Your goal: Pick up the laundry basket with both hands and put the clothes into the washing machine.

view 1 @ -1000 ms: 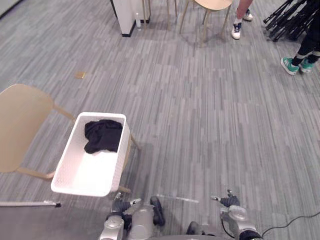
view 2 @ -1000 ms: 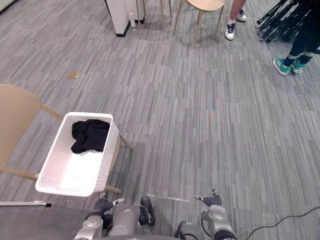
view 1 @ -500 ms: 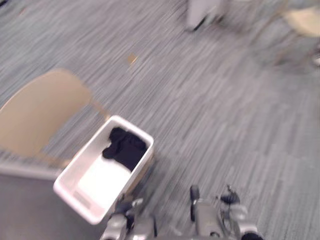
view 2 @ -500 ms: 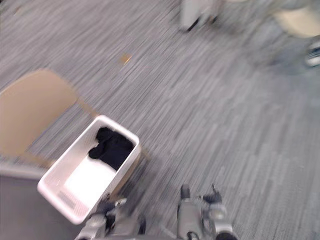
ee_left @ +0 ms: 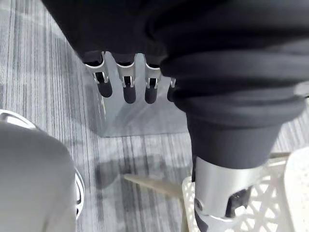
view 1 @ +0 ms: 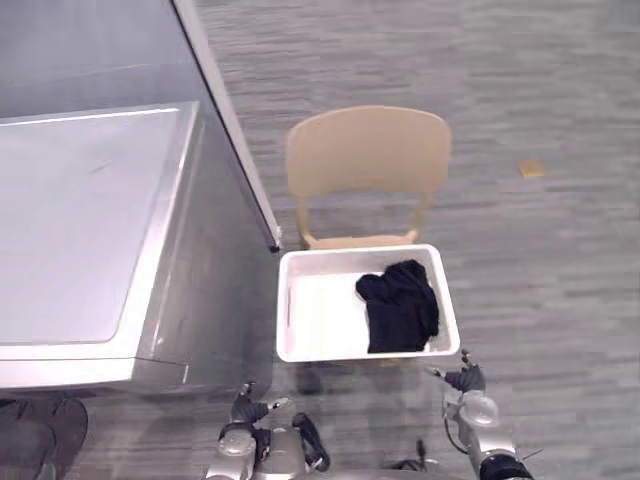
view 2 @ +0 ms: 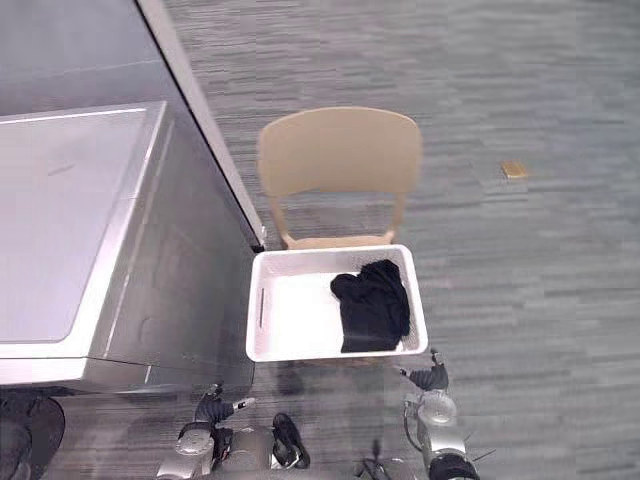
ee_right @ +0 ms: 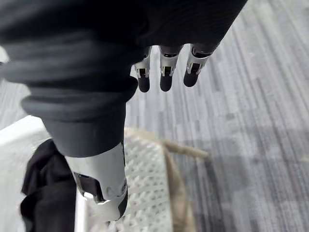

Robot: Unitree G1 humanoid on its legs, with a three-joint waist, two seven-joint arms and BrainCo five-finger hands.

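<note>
A white lattice laundry basket (view 1: 286, 312) sits on the seat of a beige chair (view 1: 368, 150). A black garment (view 1: 400, 305) lies in its right half. A silver-grey washing machine (view 1: 80, 230) stands just left of the chair. My left hand (view 1: 246, 408) hangs low, in front of the basket's near left corner and apart from it. Its fingers (ee_left: 126, 89) are straight and hold nothing. My right hand (view 1: 466, 382) hangs open by the near right corner, just clear of the rim. The right wrist view shows its straight fingers (ee_right: 164, 77), the basket wall (ee_right: 145, 193) and the garment (ee_right: 43, 193).
A tall grey panel (view 1: 225, 110) rises between the washing machine and the chair. Grey striped carpet lies to the right, with a small tan patch (view 1: 531, 169) on it. Basket lattice (ee_left: 270, 203) shows close beside my left thumb.
The whole view has swung round, so the chair and basket now lie straight ahead with the washing machine at left. The basket stays on the chair and both hands stay low.
</note>
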